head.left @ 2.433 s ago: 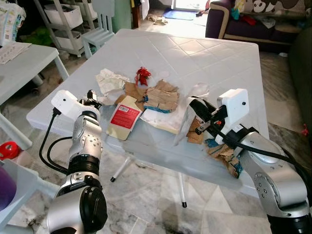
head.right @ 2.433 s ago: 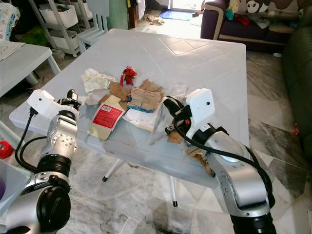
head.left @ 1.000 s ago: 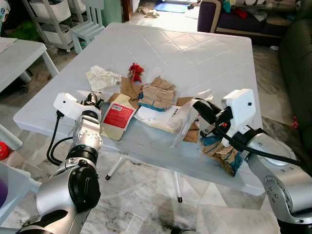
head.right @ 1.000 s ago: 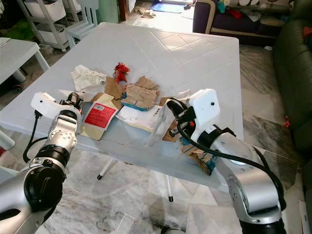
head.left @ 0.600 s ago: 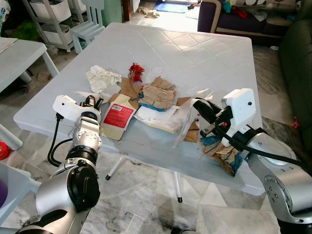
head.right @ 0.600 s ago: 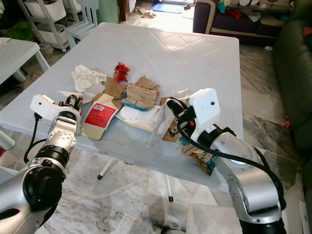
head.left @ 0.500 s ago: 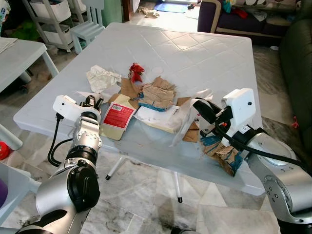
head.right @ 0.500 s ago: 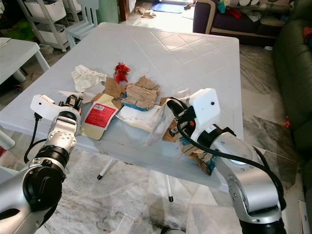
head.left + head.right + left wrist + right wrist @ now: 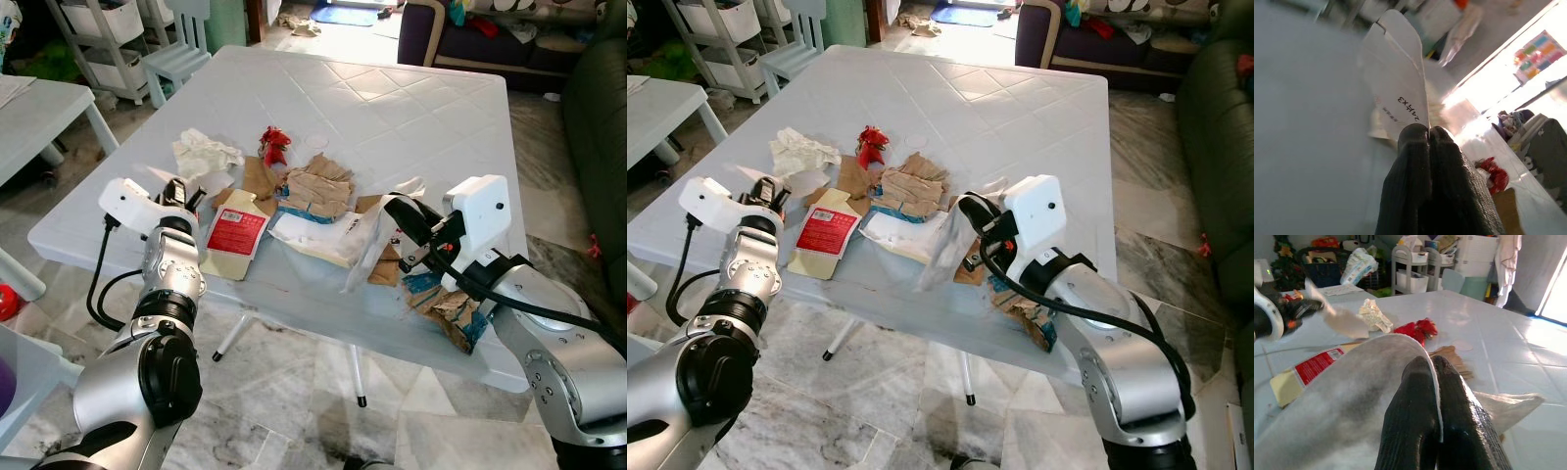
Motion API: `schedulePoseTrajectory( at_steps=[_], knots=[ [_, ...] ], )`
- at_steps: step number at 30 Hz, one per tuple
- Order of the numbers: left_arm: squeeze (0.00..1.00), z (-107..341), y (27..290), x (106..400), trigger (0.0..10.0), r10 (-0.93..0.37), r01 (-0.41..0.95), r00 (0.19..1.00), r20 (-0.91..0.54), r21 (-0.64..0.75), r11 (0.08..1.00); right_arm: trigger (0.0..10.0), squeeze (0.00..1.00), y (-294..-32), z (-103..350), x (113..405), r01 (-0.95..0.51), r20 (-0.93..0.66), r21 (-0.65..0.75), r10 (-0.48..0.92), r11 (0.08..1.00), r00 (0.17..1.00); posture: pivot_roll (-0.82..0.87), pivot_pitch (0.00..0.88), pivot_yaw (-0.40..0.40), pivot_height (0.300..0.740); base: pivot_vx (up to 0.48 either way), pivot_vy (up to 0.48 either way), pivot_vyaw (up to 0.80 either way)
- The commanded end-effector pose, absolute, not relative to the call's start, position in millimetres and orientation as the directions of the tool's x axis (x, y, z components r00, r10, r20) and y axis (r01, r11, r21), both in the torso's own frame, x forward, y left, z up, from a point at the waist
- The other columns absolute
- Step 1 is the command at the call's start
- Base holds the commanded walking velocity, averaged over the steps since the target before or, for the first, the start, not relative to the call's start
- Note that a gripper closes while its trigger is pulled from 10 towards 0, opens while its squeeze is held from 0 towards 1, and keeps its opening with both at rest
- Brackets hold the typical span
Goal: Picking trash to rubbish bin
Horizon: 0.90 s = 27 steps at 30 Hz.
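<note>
Over the near-left edge of the white tabletop (image 9: 421, 108), the left hand (image 9: 1429, 133) pinches a white card strip (image 9: 1398, 73) whose long axis runs out beyond the fingertips. Toward the right, the right hand (image 9: 1432, 363) pinches a pale plastic bag (image 9: 364, 235), drooping toward the tabletop beside torn brown paper (image 9: 318, 186).

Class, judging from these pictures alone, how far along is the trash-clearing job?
Nothing looks binned. In hand: the left gripper pinches a white paper strip, the right gripper a grey-white bag. Left on the table: red wrapper, crumpled tissue, torn cardboard.
</note>
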State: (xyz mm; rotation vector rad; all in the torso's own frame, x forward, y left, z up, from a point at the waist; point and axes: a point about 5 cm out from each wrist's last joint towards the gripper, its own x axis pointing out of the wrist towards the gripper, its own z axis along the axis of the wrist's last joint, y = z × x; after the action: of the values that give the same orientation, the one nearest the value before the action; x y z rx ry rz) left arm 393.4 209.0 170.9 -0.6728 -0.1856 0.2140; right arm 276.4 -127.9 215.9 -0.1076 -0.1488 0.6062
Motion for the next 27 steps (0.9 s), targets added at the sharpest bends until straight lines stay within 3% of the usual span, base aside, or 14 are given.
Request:
schedulePoseTrajectory(
  at_steps=[1, 3, 6, 13, 27],
  knots=[
    [0.00, 184, 212, 393, 0.0, 0.248, -0.110, 0.951, 0.182, -0.551, 0.827, 10.0, 0.00, -125, 217, 278, -0.567, 0.118, -0.148, 0.583, 0.811, 0.804, -0.09, 0.113, -0.016, 0.740, 0.000, 0.000, 0.00],
    [0.00, 188, 212, 392, 0.0, 0.241, -0.103, 0.948, 0.209, -0.516, 0.851, 10.0, 0.00, -124, 216, 279, -0.569, 0.118, -0.146, 0.585, 0.809, 0.802, -0.09, 0.113, -0.016, 0.740, 0.000, 0.000, 0.00],
    [0.00, 199, 221, 383, 0.0, 0.221, -0.107, 0.922, 0.317, -0.340, 0.934, 10.0, 0.00, -115, 212, 284, -0.577, 0.131, -0.125, 0.590, 0.807, 0.797, -0.01, 0.101, -0.023, 0.740, 0.000, 0.000, 0.00],
    [0.00, 189, 222, 353, 0.0, 0.196, -0.171, 0.896, 0.399, -0.099, 0.980, 10.0, 0.00, -107, 207, 292, -0.583, 0.141, -0.112, 0.594, 0.805, 0.792, 0.02, 0.086, -0.031, 0.740, 0.000, 0.000, 0.00],
    [0.00, 185, 202, 336, 0.0, 0.136, -0.155, 0.902, 0.410, 0.013, 0.988, 10.0, 0.00, -116, 207, 301, -0.518, 0.171, -0.116, 0.531, 0.847, 0.830, -0.01, 0.062, -0.013, 0.740, 0.000, 0.000, 0.00]
  ],
)
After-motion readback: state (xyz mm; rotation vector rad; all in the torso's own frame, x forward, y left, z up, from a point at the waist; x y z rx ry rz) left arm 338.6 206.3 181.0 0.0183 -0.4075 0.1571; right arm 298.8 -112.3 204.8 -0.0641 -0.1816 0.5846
